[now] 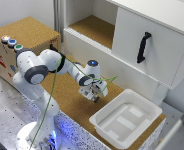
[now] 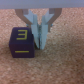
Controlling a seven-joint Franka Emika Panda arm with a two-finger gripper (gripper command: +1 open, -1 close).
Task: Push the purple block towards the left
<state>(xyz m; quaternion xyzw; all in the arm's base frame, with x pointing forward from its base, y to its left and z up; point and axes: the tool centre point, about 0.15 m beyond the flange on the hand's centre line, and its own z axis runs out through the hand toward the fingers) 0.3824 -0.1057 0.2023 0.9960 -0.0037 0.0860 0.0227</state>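
Note:
The purple block [image 2: 21,42] is a dark cube with yellow markings on its faces, resting on the cork tabletop [image 2: 60,65]. In the wrist view my gripper [image 2: 40,44] stands right beside the block, its pale blue fingers [image 2: 34,30] pressed together with nothing between them, touching or nearly touching the block's side. In the exterior view my gripper [image 1: 93,96] is low over the cork surface [image 1: 67,97] near the table's middle. The block is hidden there behind the hand.
A white plastic bin [image 1: 124,117] stands at the exterior view's right, close to the gripper. A white cabinet with a black handle [image 1: 143,47] and an open shelf is behind. A cork-topped box with coloured buttons [image 1: 12,42] stands at the left.

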